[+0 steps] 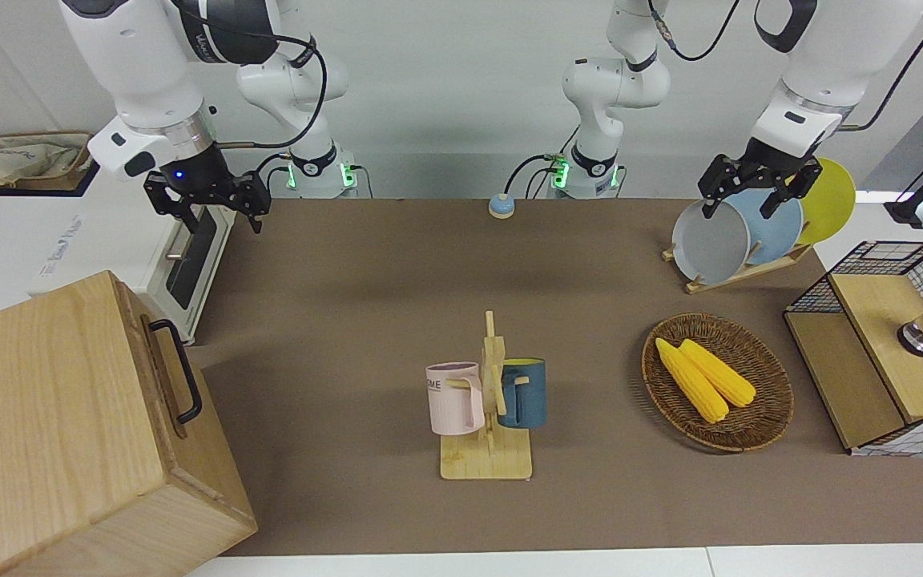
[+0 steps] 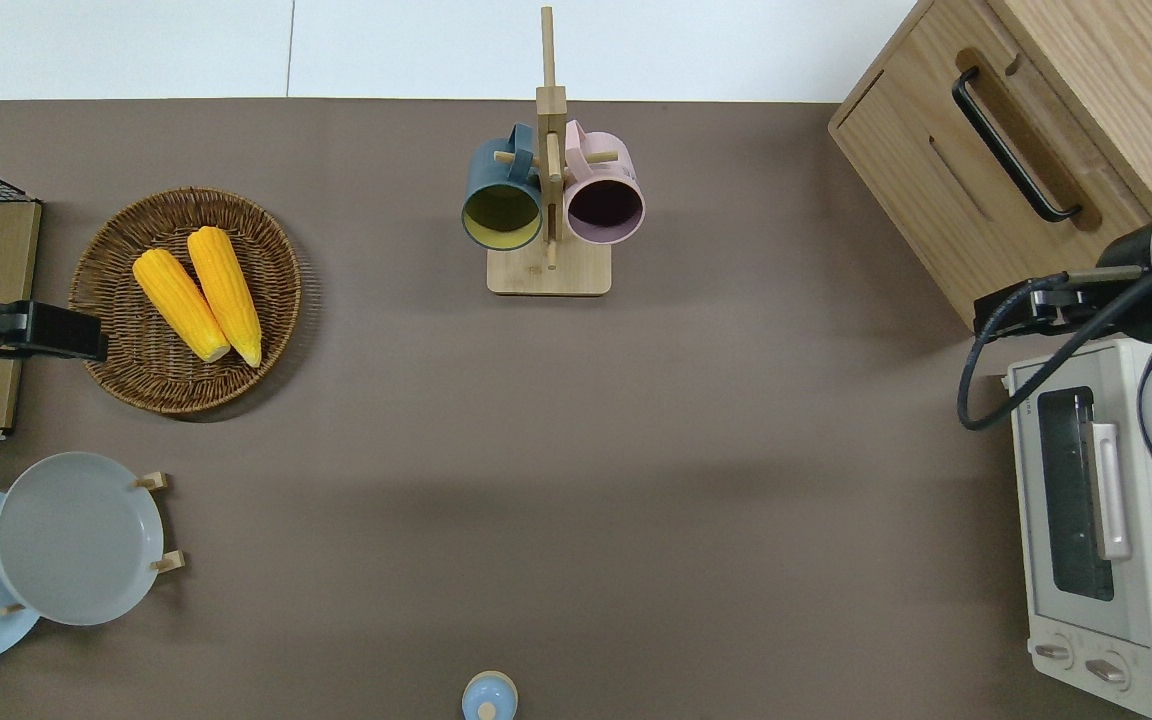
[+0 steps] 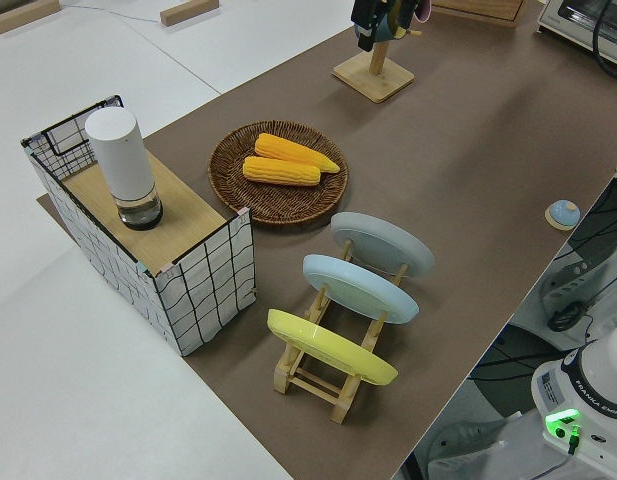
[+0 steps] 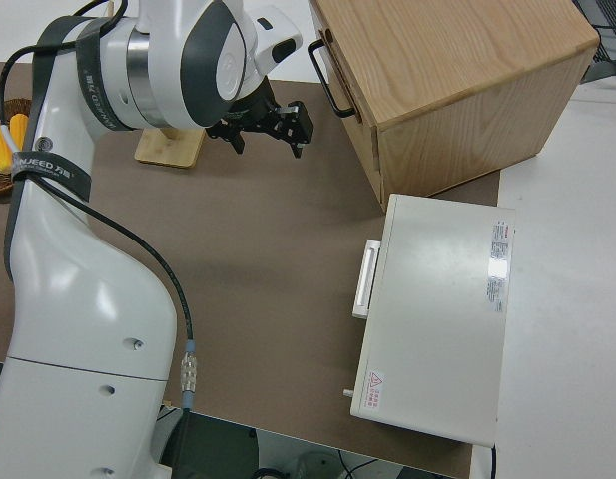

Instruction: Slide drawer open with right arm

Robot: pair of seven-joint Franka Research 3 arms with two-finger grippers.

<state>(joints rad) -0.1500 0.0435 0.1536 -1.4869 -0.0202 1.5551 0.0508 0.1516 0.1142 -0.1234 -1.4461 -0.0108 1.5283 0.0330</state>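
Our right gripper point(image 1: 207, 210) fingers spread, empty | drawer point(image 2: 976, 190) shut, handle point(image 2: 1014, 146) farther from robots, bar slanting | left arm parked

What sits on the counter point(image 1: 349, 320), counted

Two corn cobs point(image 1: 706, 377) lie in one basket point(image 1: 758, 425). Two mugs point(image 1: 456, 398) hang on one wooden stand point(image 1: 485, 462). Three plates point(image 3: 383, 243) stand in one rack point(image 3: 313, 378). There is one wooden box point(image 1: 69, 433) with one drawer point(image 2: 986, 170), one toaster oven point(image 2: 1106, 530), one wire shelf point(image 1: 886, 344), and two robot arms point(image 1: 141, 72).
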